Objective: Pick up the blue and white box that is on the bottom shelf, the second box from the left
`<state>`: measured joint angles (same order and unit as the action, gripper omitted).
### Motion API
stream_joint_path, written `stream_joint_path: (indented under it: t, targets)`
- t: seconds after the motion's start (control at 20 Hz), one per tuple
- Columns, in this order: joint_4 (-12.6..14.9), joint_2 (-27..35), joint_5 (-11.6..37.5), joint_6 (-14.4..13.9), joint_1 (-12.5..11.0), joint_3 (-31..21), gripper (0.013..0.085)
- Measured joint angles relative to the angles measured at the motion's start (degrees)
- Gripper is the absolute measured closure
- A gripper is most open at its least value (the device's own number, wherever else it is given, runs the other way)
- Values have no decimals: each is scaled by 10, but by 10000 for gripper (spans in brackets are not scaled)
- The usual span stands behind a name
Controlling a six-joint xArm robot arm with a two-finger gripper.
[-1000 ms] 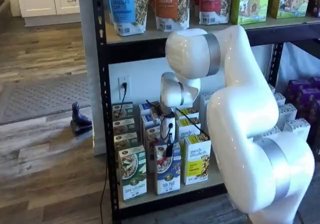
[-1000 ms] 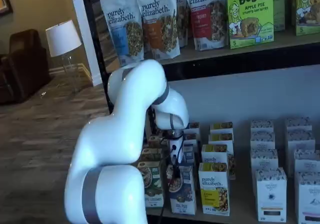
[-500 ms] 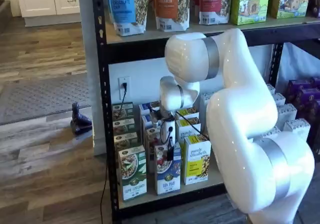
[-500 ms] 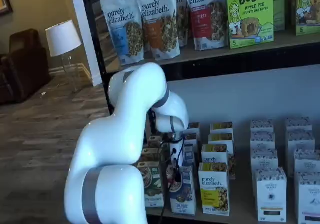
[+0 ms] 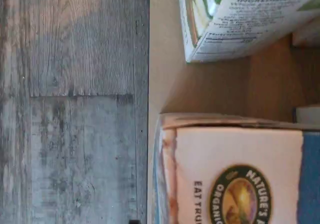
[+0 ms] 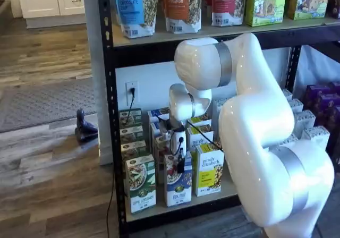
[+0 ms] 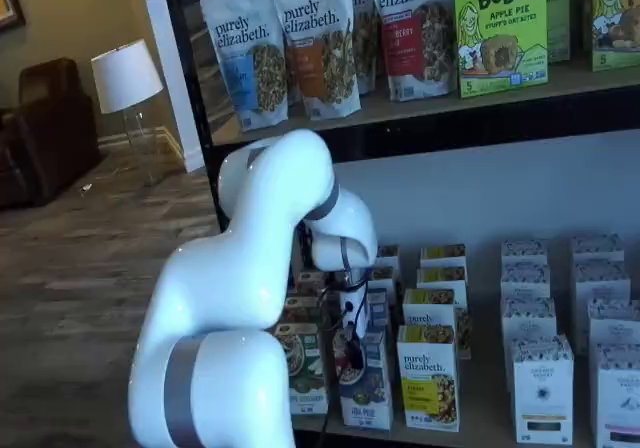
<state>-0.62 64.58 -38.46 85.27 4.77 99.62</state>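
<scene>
Now the white arm has sunk a little lower than it stood a moment back, and its white gripper with black fingers point(image 6: 180, 162) hangs right at the top of the tall blue and white cardboard cereal box point(image 6: 178, 180), the front box of its row on the pale tan bottom shelf edged with a black metal beam point(image 6: 159, 212). In both shelf views the black fingers sit down against the box's upper edge point(image 7: 352, 346), a cable looping beside them. From where I stand the fingers look side-on, so no gap shows plainly; I take it they are spread as wide as they go, and nothing is gripped yet. The wrist view looks straight down on the box's white top with its round green emblem point(image 5: 235, 174), the green-and-white neighbour box point(image 5: 240, 19) just beside it and grey plank floor point(image 5: 70, 104) beyond the shelf lip. That small drop suggests the reach is nearly done: I'd judge closing on the box comes next, then lifting clear of the yellow-and-white box point(image 6: 209, 169) alongside.
</scene>
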Motion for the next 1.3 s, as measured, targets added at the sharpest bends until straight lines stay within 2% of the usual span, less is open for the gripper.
stream_joint_path:
  t: [0.45, 0.55, 0.6, 0.7, 0.75, 0.8, 1.15, 1.3]
  targets:
    - [-4, 2, 9, 4, 0, -6, 130]
    - [-13, 3, 4, 11, -1, -2, 210]
    - [-14, 3, 5, 12, -1, -2, 210]
    - [-13, 2, 5, 11, -1, -3, 290]
    - [-11, 2, 4, 10, -1, -3, 290]
    - [-9, 2, 4, 8, 0, -3, 330]
    - [-5, -1, 6, 3, 1, -11, 330]
    - [-7, -2, 7, 3, 2, -13, 410]
